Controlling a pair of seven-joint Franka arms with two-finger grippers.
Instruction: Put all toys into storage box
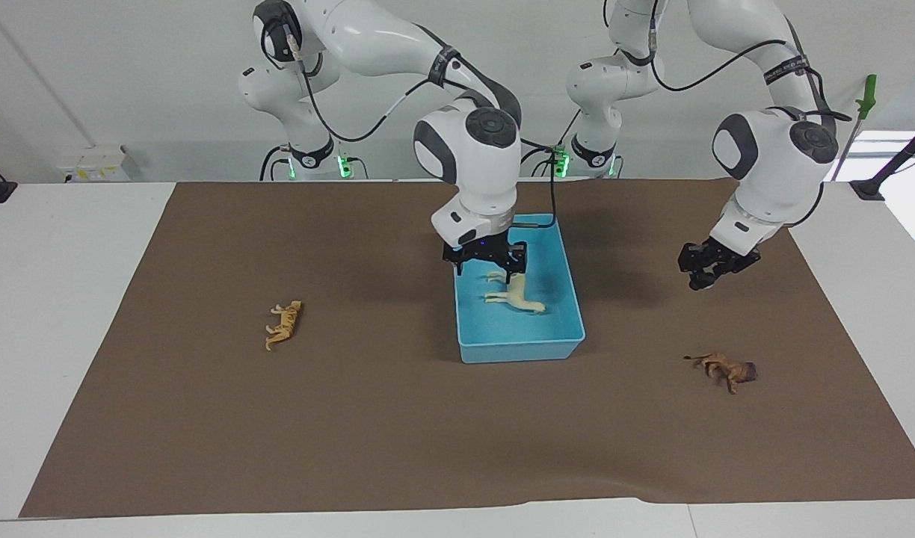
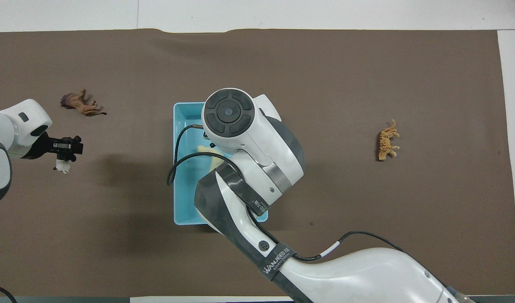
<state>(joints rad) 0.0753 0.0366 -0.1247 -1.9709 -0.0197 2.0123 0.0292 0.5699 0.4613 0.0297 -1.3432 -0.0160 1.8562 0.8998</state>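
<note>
The light blue storage box (image 1: 521, 345) (image 2: 186, 202) stands mid-table. A cream horse (image 1: 516, 294) (image 2: 207, 149) lies in it, free of my right gripper (image 1: 487, 267), which hangs open just above it. In the overhead view the right arm's wrist hides that gripper. My left gripper (image 1: 700, 278) (image 2: 66, 152) is raised over the mat toward the left arm's end, shut on the black-and-white panda (image 2: 63, 168). The brown lion (image 1: 726, 368) (image 2: 80, 104) lies on the mat, farther from the robots than the spot under that gripper. The orange tiger (image 1: 283, 325) (image 2: 386, 141) lies toward the right arm's end.
A brown mat (image 1: 398, 433) covers most of the white table (image 1: 61, 299). A green-handled tool (image 1: 866, 97) stands off the table's corner at the left arm's end. The right arm's forearm and cable (image 2: 177, 155) hang over the box.
</note>
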